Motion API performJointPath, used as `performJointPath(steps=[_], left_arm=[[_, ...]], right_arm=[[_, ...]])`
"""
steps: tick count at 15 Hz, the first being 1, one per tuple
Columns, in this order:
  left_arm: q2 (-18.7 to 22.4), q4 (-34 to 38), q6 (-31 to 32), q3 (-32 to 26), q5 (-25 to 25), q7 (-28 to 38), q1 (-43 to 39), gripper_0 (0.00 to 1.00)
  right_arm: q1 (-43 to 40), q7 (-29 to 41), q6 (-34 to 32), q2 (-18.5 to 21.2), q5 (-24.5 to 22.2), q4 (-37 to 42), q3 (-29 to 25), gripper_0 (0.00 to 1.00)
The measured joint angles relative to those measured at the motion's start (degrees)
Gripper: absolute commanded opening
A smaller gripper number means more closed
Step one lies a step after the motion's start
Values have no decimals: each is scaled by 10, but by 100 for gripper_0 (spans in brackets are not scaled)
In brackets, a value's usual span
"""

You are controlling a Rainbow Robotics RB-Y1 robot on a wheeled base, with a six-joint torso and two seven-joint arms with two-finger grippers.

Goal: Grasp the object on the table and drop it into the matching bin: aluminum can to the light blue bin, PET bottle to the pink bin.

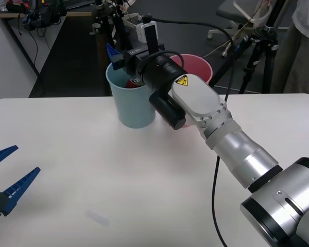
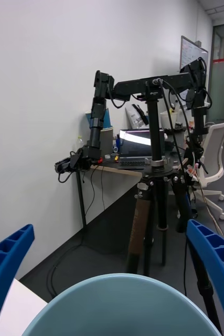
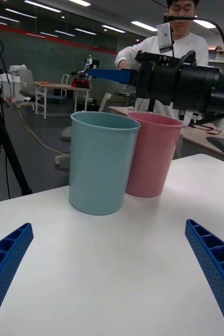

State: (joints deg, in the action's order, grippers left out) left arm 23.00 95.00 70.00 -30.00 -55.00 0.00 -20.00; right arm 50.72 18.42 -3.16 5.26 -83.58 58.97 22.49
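Note:
The light blue bin (image 1: 131,110) stands at the far middle of the white table (image 1: 118,180), with the pink bin (image 1: 198,64) touching it on the right. My right gripper (image 1: 118,59) hovers over the light blue bin's mouth, open with nothing between its fingers. A bit of the red aluminum can (image 1: 130,82) shows inside that bin, just below the gripper. The right wrist view looks across the bin's rim (image 2: 122,304) between the spread fingers of the right gripper (image 2: 109,226). My left gripper (image 1: 26,159) rests open near the table's left edge, facing both bins (image 3: 101,163) (image 3: 153,157).
A black tripod (image 1: 257,56) stands behind the table at the right, near a person at the frame's edge. Another tripod (image 2: 153,199) and a desk lie beyond the bins. Bare tabletop spreads between the left gripper and the bins.

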Motion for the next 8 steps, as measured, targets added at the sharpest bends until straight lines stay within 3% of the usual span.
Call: performJointPath(steps=[6,8], left_arm=[[0,0,0,0,0,0,0,100],[0,0,0,0,0,0,0,100]], right_arm=[[-6,0,-2,0,0,7,0,100],[-36,0,-4,9,0,53,0,100]])
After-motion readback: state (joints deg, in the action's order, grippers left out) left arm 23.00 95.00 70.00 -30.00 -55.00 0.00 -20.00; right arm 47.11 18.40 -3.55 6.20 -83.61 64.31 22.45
